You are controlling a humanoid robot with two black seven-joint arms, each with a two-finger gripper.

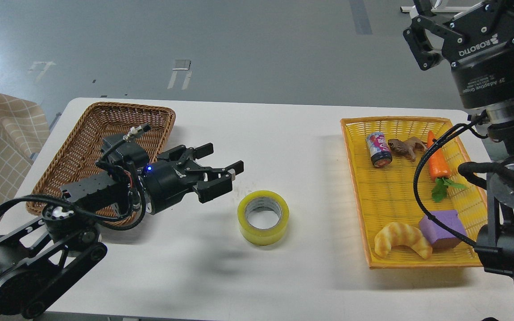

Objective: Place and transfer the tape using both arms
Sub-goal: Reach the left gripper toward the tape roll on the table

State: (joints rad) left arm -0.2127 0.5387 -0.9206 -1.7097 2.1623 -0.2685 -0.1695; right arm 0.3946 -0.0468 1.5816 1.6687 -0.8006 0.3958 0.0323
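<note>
The tape (263, 217), a yellow translucent roll with a grey-white core, lies flat on the white table (257, 133) near the middle front. My left gripper (223, 160) is open and empty, lying low and pointing right, a short way up and left of the tape and apart from it. My right gripper (422, 31) is raised at the top right corner, above the yellow basket. Its fingers run out of the top edge, so I cannot see whether they are open.
A brown wicker basket (87, 133) sits at the left, behind my left arm. A yellow basket (391, 196) at the right holds a can (378, 149), a toy animal (405, 146), a carrot (437, 162), a purple block (442, 228) and a croissant (400, 239).
</note>
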